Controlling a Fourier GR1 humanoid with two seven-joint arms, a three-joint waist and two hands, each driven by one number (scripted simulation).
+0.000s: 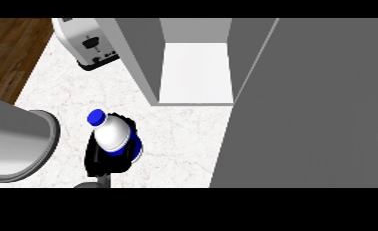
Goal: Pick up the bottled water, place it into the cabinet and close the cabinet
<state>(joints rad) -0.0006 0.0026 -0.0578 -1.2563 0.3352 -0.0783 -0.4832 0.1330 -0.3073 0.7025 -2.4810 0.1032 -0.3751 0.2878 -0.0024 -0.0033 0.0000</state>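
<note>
While my left hand (111, 157) curls round the bottled water (112, 134), I hold mid-body. Rigid, smooth, moderately heavy, I judge.

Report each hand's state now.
Left hand: curled round the bottled water, holding it.
Right hand: not in view.

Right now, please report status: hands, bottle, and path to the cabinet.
Left robot hand curled round white plastic water bottle with blue cap. Right hand not in view. Grey cabinet open, door swung wide. Nothing between bottle and shelf.
</note>
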